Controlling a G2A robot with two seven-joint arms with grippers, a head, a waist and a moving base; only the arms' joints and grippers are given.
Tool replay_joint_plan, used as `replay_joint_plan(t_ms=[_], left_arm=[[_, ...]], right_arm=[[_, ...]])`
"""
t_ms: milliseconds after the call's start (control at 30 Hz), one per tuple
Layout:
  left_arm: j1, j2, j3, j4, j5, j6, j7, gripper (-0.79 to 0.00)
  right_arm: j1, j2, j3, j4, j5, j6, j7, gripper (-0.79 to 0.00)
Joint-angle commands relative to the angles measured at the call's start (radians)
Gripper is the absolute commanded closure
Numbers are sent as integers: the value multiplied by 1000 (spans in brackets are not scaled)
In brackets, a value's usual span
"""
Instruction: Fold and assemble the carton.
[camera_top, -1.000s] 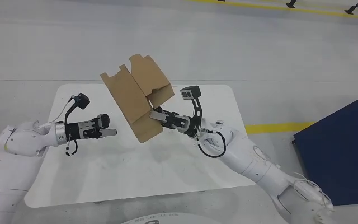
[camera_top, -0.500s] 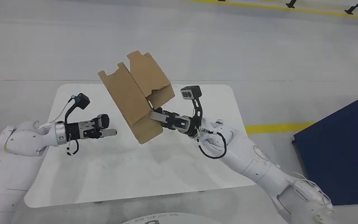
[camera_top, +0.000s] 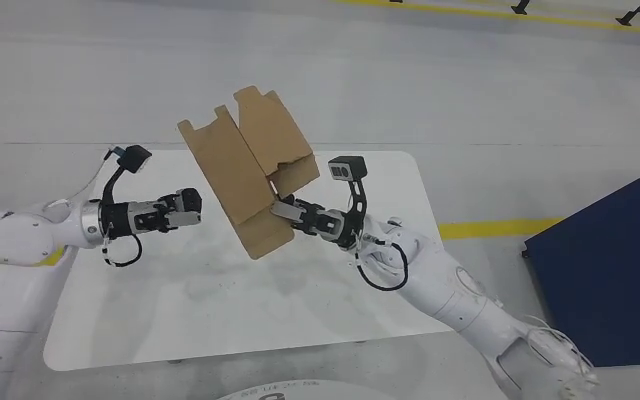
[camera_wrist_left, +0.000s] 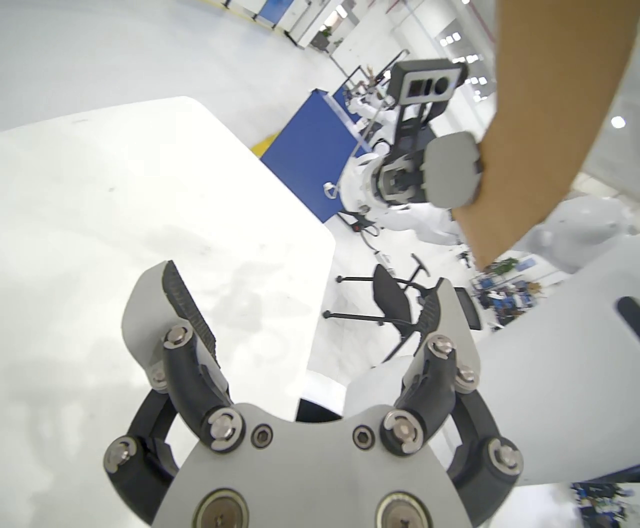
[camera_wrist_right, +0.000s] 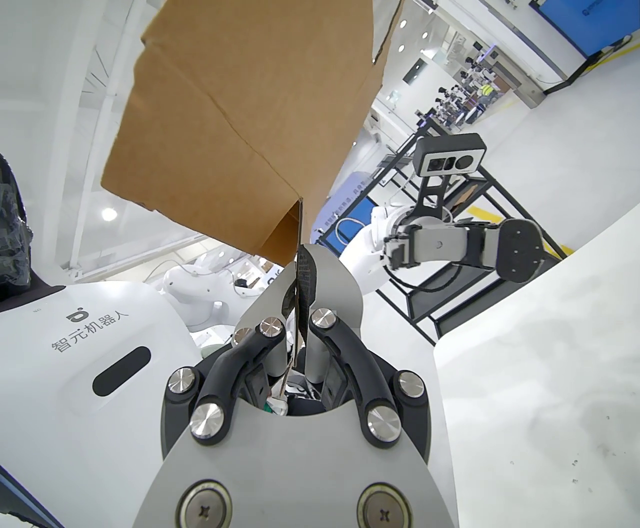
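Note:
A brown cardboard carton (camera_top: 245, 170), partly unfolded with its flaps loose, is held tilted in the air above the white table (camera_top: 330, 290). My right gripper (camera_top: 281, 207) is shut on the carton's lower edge; in the right wrist view the fingers (camera_wrist_right: 320, 290) pinch a thin cardboard wall (camera_wrist_right: 250, 115). My left gripper (camera_top: 193, 208) hangs open a short way to the carton's left, apart from it. Between its spread fingers (camera_wrist_left: 185, 300) in the left wrist view lies bare table, with the carton's corner (camera_wrist_left: 540, 125) farther off.
The white table's surface (camera_wrist_left: 125, 200) lies below both arms. A dark blue panel (camera_top: 600, 270) stands on the floor at the right, beside a yellow floor line (camera_top: 490, 228).
My left arm has swung up and to the left, its gripper now level with the carton's side. The carton and right gripper shifted only slightly.

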Motion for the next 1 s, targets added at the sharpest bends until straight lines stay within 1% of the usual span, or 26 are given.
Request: replay_joint_plan(t_ms=[0,167,300,467,700,733,767,833,967], left_arm=[[-23,13,7,2,-110,45,-44,-785],[-39,38,26,-5,-243,77,-76,-785],[-55,51,36,-7,-328,98,-97,-785],[-88,54,75,-4,-373,110,-109,-785],[-126,49,131,10,-356,54,-53,-785],[-131,49,138,15,-352,43,-42,-748],[-136,48,146,19,-344,32,-31,-671],[-145,47,164,28,-330,13,-12,-560],[-165,43,196,53,-326,-13,14,-419]], right_arm=[[-9,-1,13,-1,2,-1,2,0],[-18,-6,33,5,-10,15,1,0],[-11,-19,24,8,-41,43,-12,0],[19,-42,1,36,-67,80,-26,0],[43,-69,-22,61,-102,103,-41,0],[45,-72,-24,63,-105,106,-42,0],[47,-75,-25,66,-108,108,-43,0],[50,-81,-26,70,-112,111,-41,0],[51,-89,-24,75,-118,114,-36,0]])
